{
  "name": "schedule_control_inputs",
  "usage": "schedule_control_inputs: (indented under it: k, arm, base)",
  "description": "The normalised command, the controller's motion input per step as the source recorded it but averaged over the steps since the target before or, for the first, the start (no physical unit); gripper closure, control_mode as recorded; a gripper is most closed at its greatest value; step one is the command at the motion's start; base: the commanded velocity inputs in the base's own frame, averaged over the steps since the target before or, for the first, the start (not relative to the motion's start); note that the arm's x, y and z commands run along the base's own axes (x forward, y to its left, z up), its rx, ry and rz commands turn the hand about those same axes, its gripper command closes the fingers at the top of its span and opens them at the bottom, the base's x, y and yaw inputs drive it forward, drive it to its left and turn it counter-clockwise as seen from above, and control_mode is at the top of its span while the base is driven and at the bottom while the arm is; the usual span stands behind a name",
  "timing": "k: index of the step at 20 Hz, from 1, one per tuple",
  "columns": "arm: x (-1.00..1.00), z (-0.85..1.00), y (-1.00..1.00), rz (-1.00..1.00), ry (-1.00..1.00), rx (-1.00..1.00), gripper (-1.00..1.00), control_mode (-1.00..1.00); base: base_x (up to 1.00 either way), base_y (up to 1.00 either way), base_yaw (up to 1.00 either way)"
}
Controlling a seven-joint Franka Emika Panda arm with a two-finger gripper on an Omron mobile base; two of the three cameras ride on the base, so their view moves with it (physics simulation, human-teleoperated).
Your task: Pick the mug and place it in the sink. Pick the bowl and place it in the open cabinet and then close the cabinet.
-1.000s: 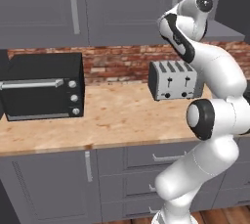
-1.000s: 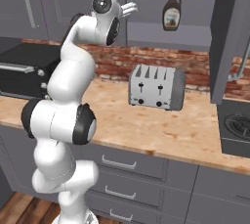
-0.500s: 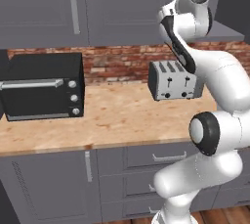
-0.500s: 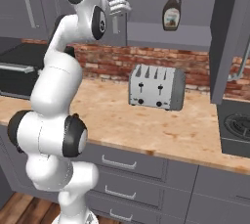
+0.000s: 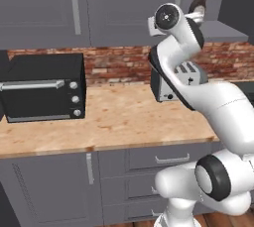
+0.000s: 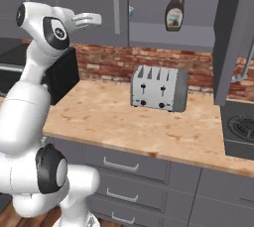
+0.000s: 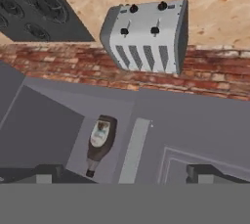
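Note:
My gripper [image 6: 87,20] is open and holds nothing. It hangs high in front of the shut left door of the grey upper cabinet [image 6: 116,3], pointing toward the open section. In the hand view the fingertips [image 7: 49,171] stand wide apart below the cabinet shelf [image 7: 195,115]. The open cabinet door [image 6: 230,32] stands out at the right. A pale blue-white sliver [image 6: 130,12] shows on the shelf at the shut door's edge, and I cannot tell whether it is the bowl. The mug and the sink are out of view.
A brown sauce bottle [image 6: 173,9] stands on the open shelf. A silver toaster [image 6: 158,89] sits on the wooden counter [image 6: 124,127] below it. A black toaster oven [image 5: 44,92] is at the left and a stovetop [image 6: 240,127] at the right. Drawers run under the counter.
The arm's upper part and the hand have swung left and slightly lower, away from the bottle and toward the shut door. The gripper has stayed open. The base has not moved.

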Motion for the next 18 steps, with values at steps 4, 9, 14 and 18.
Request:
schedule_control_inputs:
  k: [4,9,14,18]
  arm:
    - [-1.00,0.56,-0.46,-0.01,0.10,0.00,-1.00,-1.00]
    - [-1.00,0.13,-0.40,0.01,0.03,0.00,-1.00,-1.00]
    - [-1.00,0.00,-0.22,0.01,0.00,0.01,-1.00,-1.00]
    - [-1.00,0.12,-0.41,0.00,-0.01,0.03,-1.00,-1.00]
  base:
    - [0.00,0.00,0.00]
    - [0.00,0.00,0.00]
    - [0.00,0.00,0.00]
    - [0.00,0.00,0.00]
